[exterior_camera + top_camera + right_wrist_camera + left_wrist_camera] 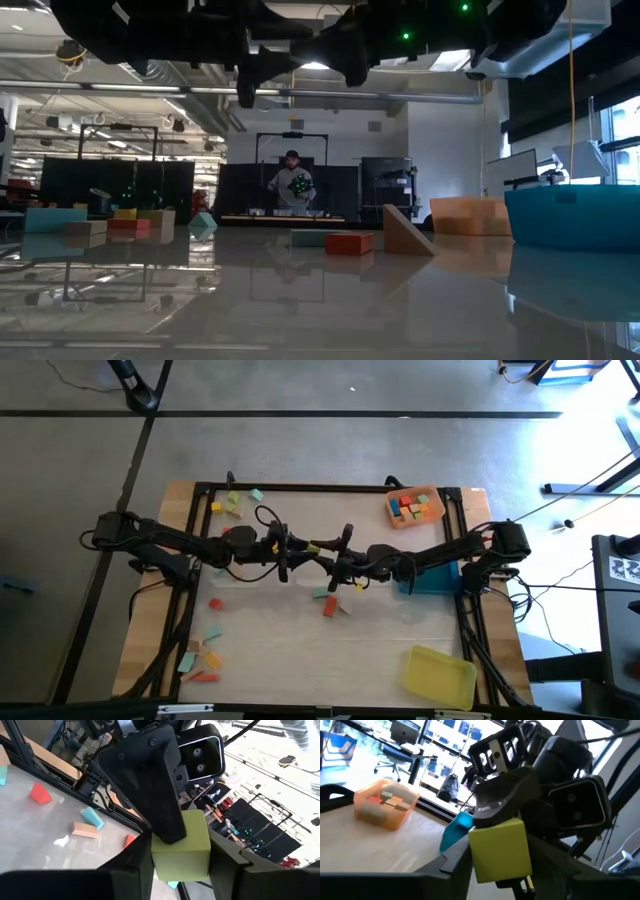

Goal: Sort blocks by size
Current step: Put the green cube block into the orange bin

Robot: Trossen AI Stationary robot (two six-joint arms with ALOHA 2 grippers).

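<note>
We saw both arms stretched toward the middle of the high view, meeting over the table with a yellow block [313, 547] between them. In the left wrist view the left gripper [495, 865] had its fingers clamped on the sides of that block [501, 849], while the right gripper's [502, 807] finger pressed on its top; the right wrist view showed the mirror case, the right gripper [177, 855] closed on the same block [181, 845] with the left arm's finger overlapping it. We judged this a hand-over in mid-air, the block raised so it could pass toward the trays at the frame's right. Other blocks lay loose: a cluster at lower left [203, 660], a few at upper left [233, 503], some just below centre [330, 603]. The orange tray [437, 512] at upper right already held several.
</note>
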